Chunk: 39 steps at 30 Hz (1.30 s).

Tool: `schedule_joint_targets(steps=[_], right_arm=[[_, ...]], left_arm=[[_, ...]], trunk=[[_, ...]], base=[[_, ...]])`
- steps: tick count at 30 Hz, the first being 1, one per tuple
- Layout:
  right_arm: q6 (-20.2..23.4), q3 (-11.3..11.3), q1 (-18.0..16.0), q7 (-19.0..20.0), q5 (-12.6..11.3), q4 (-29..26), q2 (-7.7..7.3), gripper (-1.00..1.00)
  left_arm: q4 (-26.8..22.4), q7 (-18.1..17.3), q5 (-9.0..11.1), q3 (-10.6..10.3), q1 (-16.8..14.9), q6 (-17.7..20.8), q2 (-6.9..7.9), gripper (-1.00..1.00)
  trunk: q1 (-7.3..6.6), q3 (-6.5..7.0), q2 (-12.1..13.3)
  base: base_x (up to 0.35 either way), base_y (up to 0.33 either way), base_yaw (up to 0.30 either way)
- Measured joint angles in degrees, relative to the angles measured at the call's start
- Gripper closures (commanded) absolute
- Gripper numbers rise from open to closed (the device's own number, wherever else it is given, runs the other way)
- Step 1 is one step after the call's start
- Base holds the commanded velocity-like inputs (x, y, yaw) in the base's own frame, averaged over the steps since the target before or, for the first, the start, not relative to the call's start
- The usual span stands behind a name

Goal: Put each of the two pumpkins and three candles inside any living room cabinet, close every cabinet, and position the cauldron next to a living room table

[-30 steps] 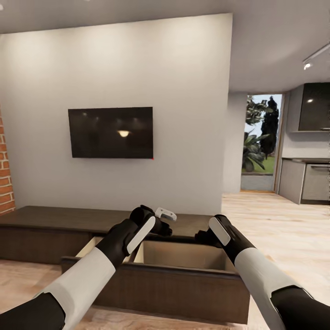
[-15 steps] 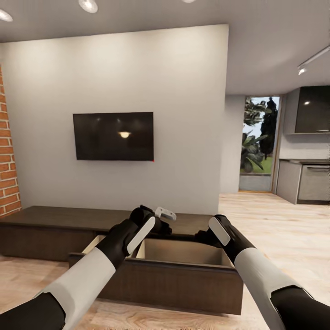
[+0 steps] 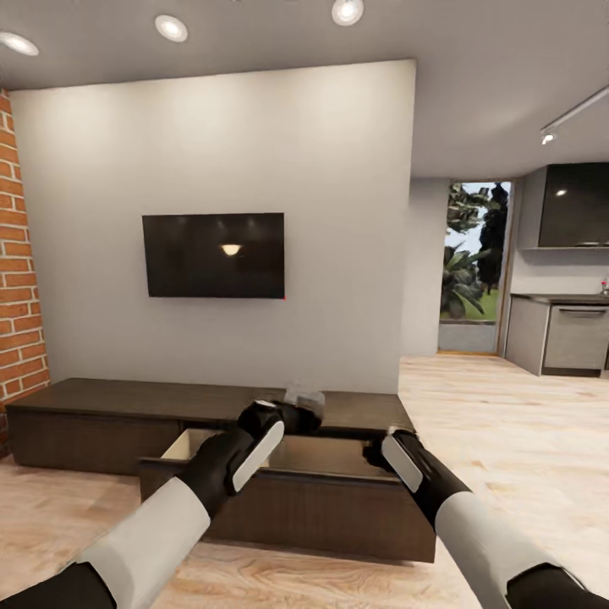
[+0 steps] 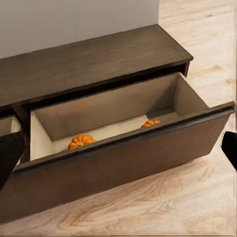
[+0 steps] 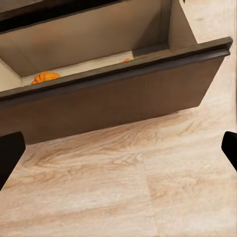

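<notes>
**A:** Where are the pumpkins?

**B:** Both lie in the open drawer of the cabinet. In the left wrist view, one pumpkin sits left of centre on the pale drawer floor, the other pumpkin right of centre, half hidden behind the drawer front. They are well apart, each apparently stem-up as far as I can tell. My guess is they sit near the front lip because that is the nearest spot to reach.

**A:** And the cabinet's lie?

**B:** Its long axis runs left to right across the lower half of the head view, along the wall under the TV. The drawer points out toward the robot, square to that axis.

**A:** The grippers?

**B:** The left gripper hangs over the drawer's back edge, just left of centre frame; the right gripper sits over the drawer's right end. In both wrist views only dark fingertips show at the frame edges, far apart with nothing between them, so I judge both spread wide and holding nothing.

**A:** Progress?

**B:** Pumpkins stored, I'd say. No candles visible in the drawer, and it is not yet shut.
</notes>
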Motion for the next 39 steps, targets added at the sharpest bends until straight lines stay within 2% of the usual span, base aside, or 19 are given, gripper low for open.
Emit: schedule_joint_targets(steps=[3,4,5,6,9,12,16,19,21,26,32,39], right_arm=[[-9.24,1.01,4.63,0.00,-0.19,0.08,0.00,-1.00],[-11.03,1.31,5.45,0.04,-0.19,0.08,0.03,-1.00],[-14.42,2.27,6.86,0.33,-0.28,0.21,0.07,-1.00],[-16.15,2.98,7.58,0.65,-0.27,0.29,0.09,-1.00],[-23.52,6.88,11.03,4.01,-0.33,0.72,0.18,-1.00],[-25.45,7.92,12.40,5.31,-0.26,1.13,0.17,-1.00],[-27.00,8.38,13.58,5.85,-0.19,1.48,0.10,-1.00],[-30.93,8.55,14.69,6.07,-0.02,2.33,0.03,-1.00],[-33.82,9.19,15.13,6.12,1.00,3.74,0.14,-1.00],[-36.75,11.06,15.48,6.05,4.74,6.28,0.48,-1.00],[-37.82,11.54,15.58,6.05,6.53,7.38,0.69,-1.00],[-38.07,11.55,15.60,6.05,6.75,8.29,0.70,-1.00]], left_arm=[[1.27,0.00,-0.74,-0.07,6.21,-8.99,0.53,-1.00],[2.06,-0.02,-1.01,-0.10,7.21,-11.04,0.72,-1.00],[4.21,-0.19,-1.39,-0.14,8.64,-15.15,0.97,-1.00],[5.71,-0.27,-1.58,-0.16,9.24,-17.36,1.06,-1.00],[15.95,-0.45,-1.85,-0.24,10.84,-28.87,1.28,-1.00],[20.98,-0.46,-1.80,-0.23,11.17,-34.01,1.30,-1.00],[23.68,-0.47,-1.79,-0.20,11.30,-37.65,1.30,-1.00],[25.91,-0.41,-1.84,-0.21,11.36,-40.36,1.30,-1.00],[27.54,-0.34,-1.84,-0.21,11.43,-41.68,1.28,-1.00],[29.29,-0.38,-1.86,-0.21,11.47,-44.18,1.24,-1.00],[30.72,-0.46,-1.92,-0.21,11.49,-46.42,1.20,-1.00],[32.31,-0.53,-1.93,-0.21,11.48,-47.23,1.17,-1.00]], trunk=[[0.00,-0.02,0.00],[0.00,0.00,0.00],[0.00,-0.01,0.00],[0.00,0.00,0.00],[0.00,-0.01,0.00],[0.65,-0.54,-1.19],[1.53,-1.25,-2.80],[2.19,-1.79,-4.00],[2.63,-2.15,-4.81],[3.72,-3.05,-6.81],[5.04,-4.12,-9.22],[6.58,-5.38,-12.03]], base=[[-0.009,0.000,0.000],[-0.004,0.000,0.000],[-0.003,0.000,0.000],[-0.002,0.000,0.000],[0.000,0.000,0.000],[0.000,0.000,0.000],[0.000,0.000,0.000],[0.000,0.000,0.000],[0.000,0.000,0.000],[0.000,0.000,0.000],[0.000,0.000,0.000],[0.000,0.000,0.000]])
